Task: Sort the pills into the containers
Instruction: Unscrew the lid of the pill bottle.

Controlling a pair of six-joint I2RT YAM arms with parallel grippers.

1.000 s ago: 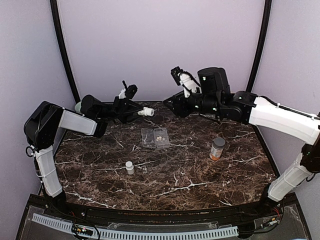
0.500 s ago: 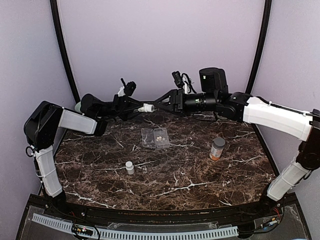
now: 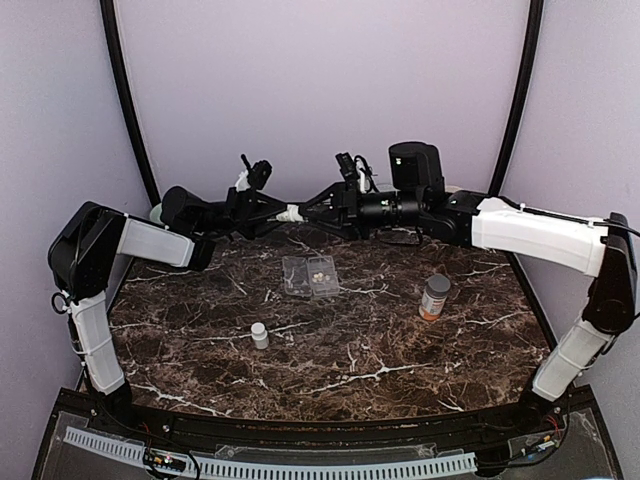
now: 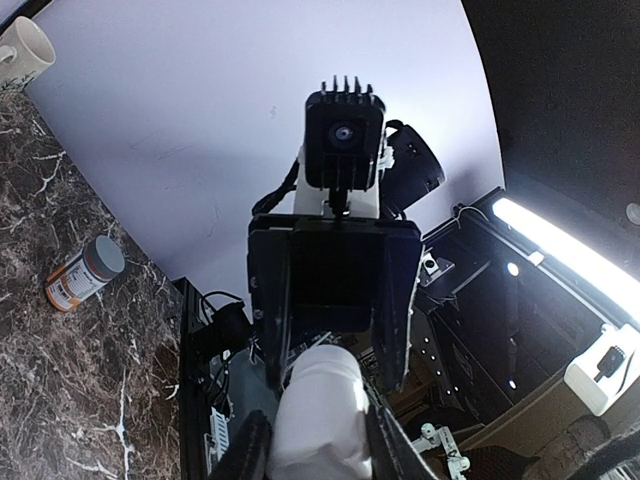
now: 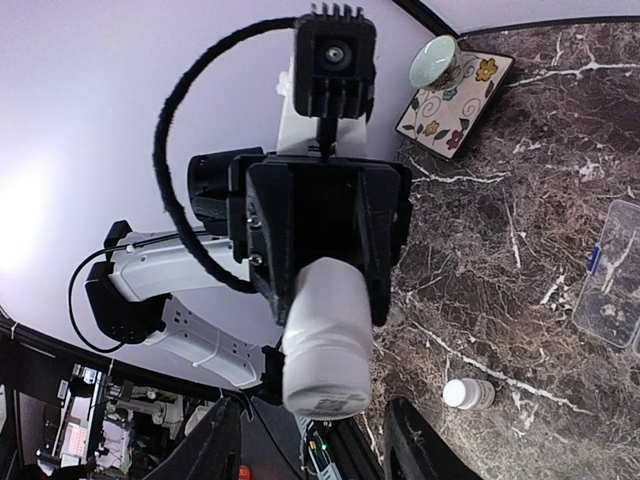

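Note:
My left gripper point(image 3: 281, 216) is shut on a small white bottle point(image 3: 291, 213), held level above the back of the table. In the left wrist view the bottle point(image 4: 320, 400) sits between my left gripper's point(image 4: 318, 432) fingers. My right gripper point(image 3: 306, 209) faces it from the right. Its jaws stand open on either side of the bottle's free end point(image 5: 325, 335), with gaps on both sides, in the right wrist view point(image 5: 316, 432). The clear pill box point(image 3: 296, 277) lies flat below, with a few pale pills point(image 3: 319, 274) in its compartments.
An orange bottle with a grey cap point(image 3: 434, 297) stands at the right. Another small white bottle point(image 3: 259, 335) stands at the front left. A mug point(image 5: 437, 60) rests on a floral coaster point(image 5: 470, 95) at the back left corner.
My right arm has swung left and stretched out level, bringing its open fingers around the free end of the bottle. The left gripper has lifted the bottle slightly.

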